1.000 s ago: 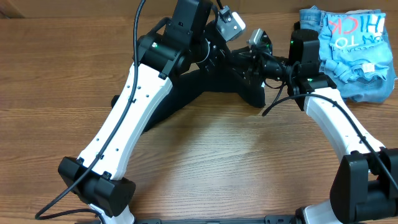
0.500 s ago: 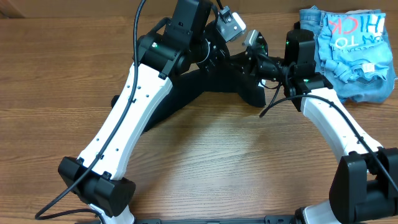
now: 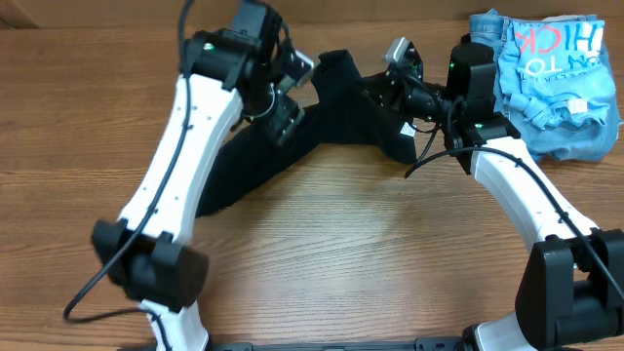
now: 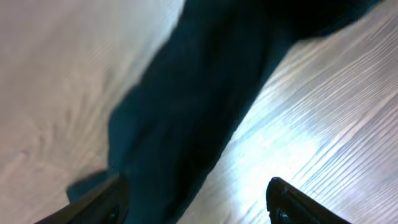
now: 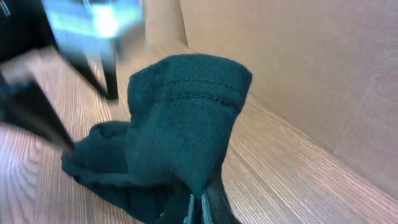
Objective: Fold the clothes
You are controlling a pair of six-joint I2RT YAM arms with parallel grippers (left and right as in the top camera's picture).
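Note:
The black T-shirt (image 3: 331, 107) hangs from my right gripper over the back of the table, with one long part trailing toward the front left. My right gripper (image 3: 390, 91) is shut on its right end. In the right wrist view the jaws (image 5: 199, 210) pinch the fabric, and a stitched hem (image 5: 186, 106) stands up above them. My left gripper (image 3: 285, 115) hovers over the shirt's left part. In the blurred left wrist view its fingers (image 4: 292, 202) stand wide apart, open, above the dark cloth (image 4: 193, 112), and they grip nothing.
A pile of light blue printed shirt and denim (image 3: 556, 78) lies at the back right corner, just behind my right arm. A tan wall (image 5: 298, 62) runs along the table's far edge. Bare wood (image 3: 370, 244) fills the front half.
My left gripper has opened, let go of the shirt and swung to the left. My right gripper has shut on the shirt's right end and stayed in place.

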